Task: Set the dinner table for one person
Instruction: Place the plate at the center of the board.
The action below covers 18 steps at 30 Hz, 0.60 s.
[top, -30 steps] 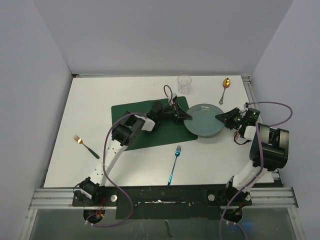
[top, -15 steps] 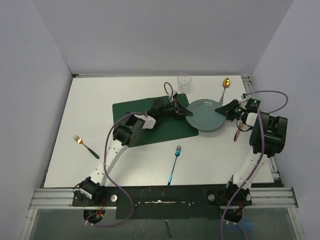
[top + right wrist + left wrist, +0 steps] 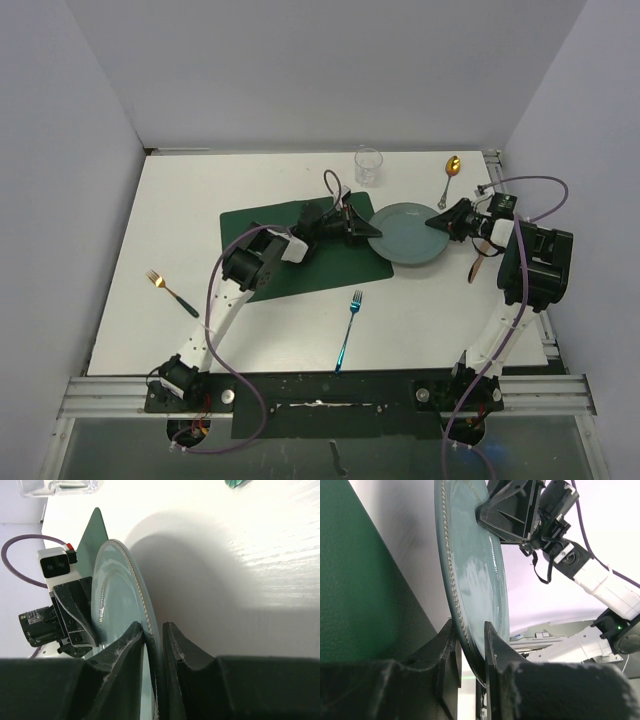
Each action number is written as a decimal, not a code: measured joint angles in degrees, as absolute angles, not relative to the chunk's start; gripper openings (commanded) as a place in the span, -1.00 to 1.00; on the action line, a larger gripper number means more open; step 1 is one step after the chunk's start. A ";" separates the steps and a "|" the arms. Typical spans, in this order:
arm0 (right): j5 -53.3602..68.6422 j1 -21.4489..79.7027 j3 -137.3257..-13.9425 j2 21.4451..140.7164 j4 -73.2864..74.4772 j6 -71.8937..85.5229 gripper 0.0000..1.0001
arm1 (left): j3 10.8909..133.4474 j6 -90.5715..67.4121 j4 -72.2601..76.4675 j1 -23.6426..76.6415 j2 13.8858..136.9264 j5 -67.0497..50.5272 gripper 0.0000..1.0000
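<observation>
left pincer (image 3: pixel 368 228) clamped narrow on plate (image 3: pixel 405 238) left rim, right pincer (image 3: pixel 437 221) clamped on opposite rim, plate overlapping placemat (image 3: pixel 290 250) right edge, glass (image 3: pixel 369 166) and spoon (image 3: pixel 448 180) just behind, white table (image 3: pixel 180 210) beneath, open surface in front toward blue fork (image 3: pixel 348 330)

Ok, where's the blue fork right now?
In the top view, the blue metal fork lies centrally on the white tabletop, just in front of the dark green placemat's near right corner.
</observation>
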<state>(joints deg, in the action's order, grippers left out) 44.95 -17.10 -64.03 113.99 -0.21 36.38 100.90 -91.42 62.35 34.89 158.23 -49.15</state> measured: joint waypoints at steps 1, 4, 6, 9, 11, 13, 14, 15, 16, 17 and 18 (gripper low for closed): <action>45.21 -17.04 -64.03 113.99 0.05 36.23 -1.00 | 99.72 -91.72 63.53 34.89 157.82 -49.30 -1.00; 46.02 -16.71 -63.86 113.91 1.34 35.29 -1.00 | 96.71 -92.49 66.22 34.83 156.75 -50.28 -1.00; 46.39 -16.49 -63.86 113.91 2.31 34.72 -1.00 | 94.98 -92.71 67.33 34.74 156.03 -51.00 -1.00; 46.92 -16.19 -63.88 113.91 4.01 33.93 -1.00 | 92.68 -93.01 68.84 34.61 155.11 -52.14 -1.00; 47.13 -16.01 -63.92 113.91 5.10 33.39 -1.00 | 91.24 -93.19 69.80 34.50 154.52 -52.93 -1.00; 47.24 -15.75 -63.99 113.91 6.15 33.17 -1.00 | 89.93 -93.38 70.63 34.35 154.06 -53.58 -1.00; 47.37 -15.68 -63.99 113.91 6.48 33.01 -1.00 | 89.38 -93.41 70.98 34.28 153.84 -53.89 -1.00; 47.46 -15.68 -63.99 113.91 6.72 32.97 -1.00 | 88.84 -93.49 71.35 34.20 153.62 -54.19 -1.00; 47.59 -15.66 -63.99 113.91 7.01 32.95 -1.00 | 88.31 -93.67 71.68 34.11 153.47 -54.41 -1.00; 47.83 -15.62 -63.99 113.93 7.22 32.95 -1.00 | 87.85 -93.86 71.99 34.02 153.29 -54.63 -1.00; 48.10 -15.57 -63.99 114.02 7.31 32.97 -1.00 | 87.48 -94.04 72.25 33.98 153.21 -54.72 -1.00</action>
